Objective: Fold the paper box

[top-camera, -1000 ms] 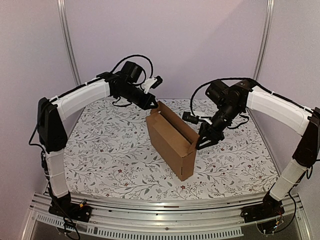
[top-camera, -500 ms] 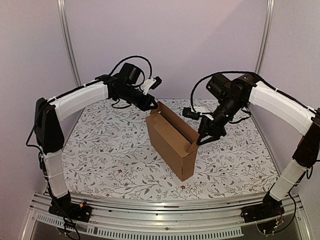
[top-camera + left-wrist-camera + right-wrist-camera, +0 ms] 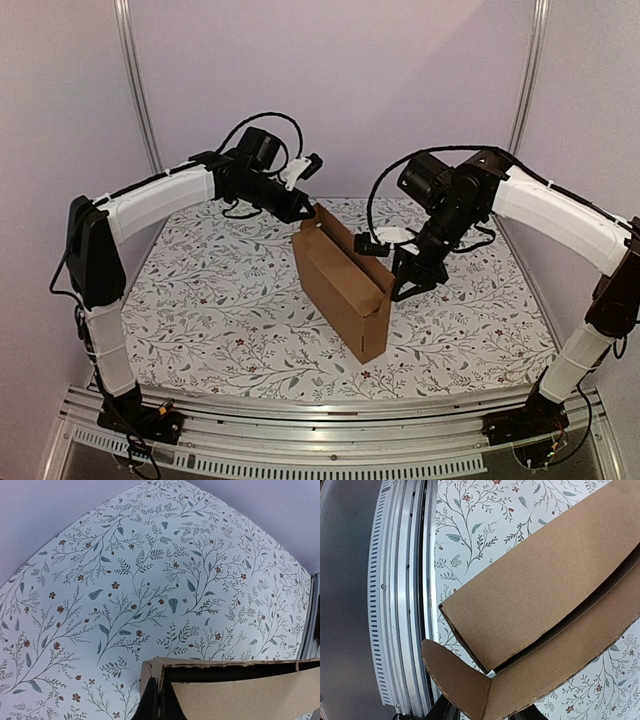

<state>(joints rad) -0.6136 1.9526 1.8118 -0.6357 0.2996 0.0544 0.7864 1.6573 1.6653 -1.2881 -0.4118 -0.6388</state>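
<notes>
Right end effector (image 3: 403, 285) looks part open astride the paper box (image 3: 340, 285) side wall, left end effector (image 3: 303, 211) at its far top corner, grip unclear, box upright mid-counter (image 3: 200, 290): uneven pull could rack or tip it.

The upright brown corrugated cardboard box (image 3: 340, 290) blocks the middle of the floral-patterned bench (image 3: 210, 300); open room lies left, right and before it. Its open top seems narrow, though dimly seen.
</notes>
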